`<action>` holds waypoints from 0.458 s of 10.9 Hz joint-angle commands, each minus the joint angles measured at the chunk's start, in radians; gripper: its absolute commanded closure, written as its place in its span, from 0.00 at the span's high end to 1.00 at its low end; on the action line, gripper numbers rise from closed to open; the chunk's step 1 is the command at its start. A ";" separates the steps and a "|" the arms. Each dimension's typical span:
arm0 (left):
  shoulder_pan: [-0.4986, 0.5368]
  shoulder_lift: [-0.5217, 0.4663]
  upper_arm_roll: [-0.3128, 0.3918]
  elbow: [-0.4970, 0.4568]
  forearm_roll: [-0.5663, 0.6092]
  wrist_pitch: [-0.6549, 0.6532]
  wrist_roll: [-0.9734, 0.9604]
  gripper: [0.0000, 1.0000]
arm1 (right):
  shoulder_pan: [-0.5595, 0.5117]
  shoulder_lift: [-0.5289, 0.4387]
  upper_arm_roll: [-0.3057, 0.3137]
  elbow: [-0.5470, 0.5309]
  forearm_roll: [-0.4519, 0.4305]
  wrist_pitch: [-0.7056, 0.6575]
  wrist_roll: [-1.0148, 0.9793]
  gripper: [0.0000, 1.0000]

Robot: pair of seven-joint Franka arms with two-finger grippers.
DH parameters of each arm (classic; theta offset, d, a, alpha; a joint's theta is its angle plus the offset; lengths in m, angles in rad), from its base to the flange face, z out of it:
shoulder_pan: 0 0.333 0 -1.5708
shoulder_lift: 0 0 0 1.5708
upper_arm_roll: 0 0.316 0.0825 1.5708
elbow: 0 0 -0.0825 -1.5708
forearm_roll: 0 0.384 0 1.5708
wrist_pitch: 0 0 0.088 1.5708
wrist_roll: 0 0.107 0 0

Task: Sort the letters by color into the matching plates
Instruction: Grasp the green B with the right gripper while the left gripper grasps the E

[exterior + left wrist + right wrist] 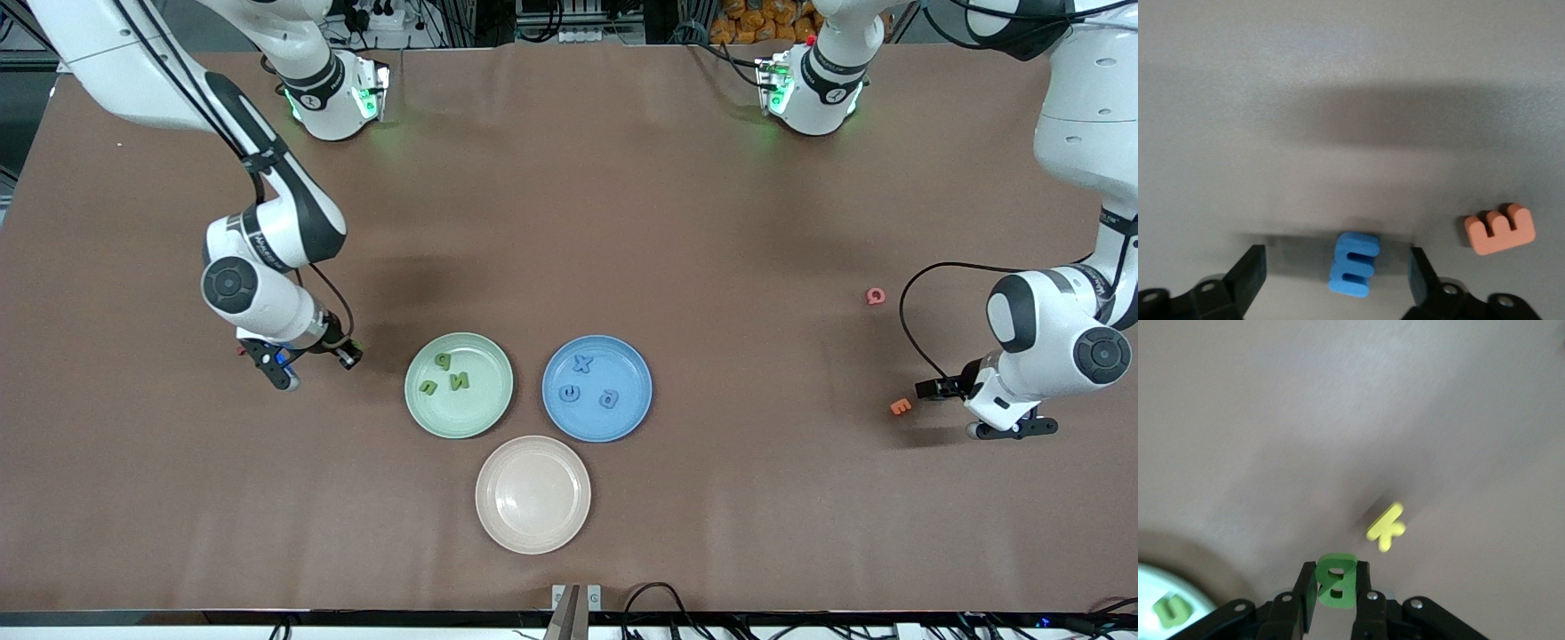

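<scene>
Green plate (418, 404): three green letters in it. Blue plate (640, 400): three blue letters in it. Both lie between the two grippers. Right gripper (1336, 597): jaws clamped on a green B (1336, 580), yellow K (1386, 527) on the table near it. Left gripper (1338, 273): jaws spread wide, a blue E (1353, 263) between them untouched, orange E (1499, 229) just outside one finger.
</scene>
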 commanded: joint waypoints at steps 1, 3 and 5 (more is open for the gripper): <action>0.019 -0.057 0.007 -0.059 0.007 0.007 0.022 0.21 | 0.069 0.042 0.020 0.054 -0.006 -0.006 0.112 0.00; 0.021 -0.059 0.009 -0.060 0.001 0.007 0.007 0.00 | 0.091 0.059 0.038 0.075 -0.006 -0.006 0.117 0.00; 0.021 -0.057 0.009 -0.060 -0.004 0.009 -0.011 0.00 | 0.122 0.091 0.038 0.119 -0.007 -0.004 0.173 0.00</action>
